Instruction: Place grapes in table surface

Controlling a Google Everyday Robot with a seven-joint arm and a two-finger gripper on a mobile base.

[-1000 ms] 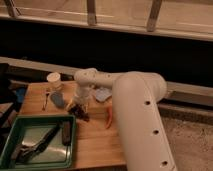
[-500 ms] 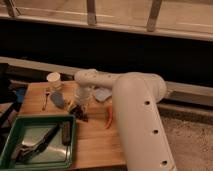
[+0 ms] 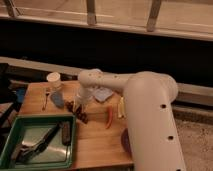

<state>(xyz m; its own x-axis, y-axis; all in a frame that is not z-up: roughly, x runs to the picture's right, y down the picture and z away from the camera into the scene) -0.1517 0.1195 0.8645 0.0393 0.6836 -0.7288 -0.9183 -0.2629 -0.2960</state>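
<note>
The grapes (image 3: 80, 114) are a small dark bunch lying on the wooden table surface (image 3: 95, 142), just right of the green tray's far corner. My gripper (image 3: 80, 104) comes down from the white wrist (image 3: 84, 92) directly over the bunch's far end, at or touching it. The wrist does not hide the contact point. My large white arm (image 3: 147, 115) reaches in from the lower right.
A green tray (image 3: 10, 150) with dark utensils fills the front left. A red chili (image 3: 109, 119) and a yellow item (image 3: 120, 107) lie right of the grapes. A white cup (image 3: 53, 80), fork (image 3: 46, 97), blue object (image 3: 56, 99) and blue-white packet (image 3: 103, 94) sit behind. A dark bowl (image 3: 125, 140) is half hidden by my arm.
</note>
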